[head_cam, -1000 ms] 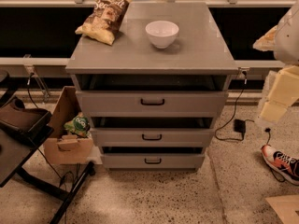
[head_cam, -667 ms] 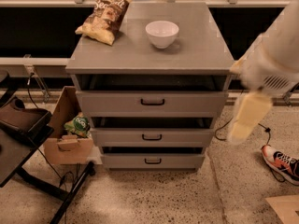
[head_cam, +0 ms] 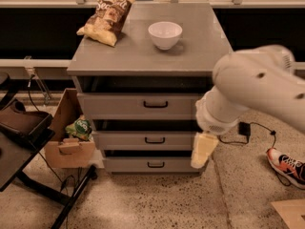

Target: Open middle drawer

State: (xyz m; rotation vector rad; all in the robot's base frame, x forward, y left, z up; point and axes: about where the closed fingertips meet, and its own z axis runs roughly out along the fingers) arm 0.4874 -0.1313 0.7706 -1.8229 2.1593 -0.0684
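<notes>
The gripper is hanging just before the right end of the middle drawer, which is sitting pushed in; that drawer's black bar handle is lying level, leftward of the gripper, so the reach is probably going left. The gripper is open

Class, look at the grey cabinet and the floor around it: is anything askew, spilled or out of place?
Nothing spilled. The chip bag lies askew on the cabinet top, and a shoe sits on the floor right of the cabinet. The gripper hangs by the middle drawer, right of its handle.
</notes>
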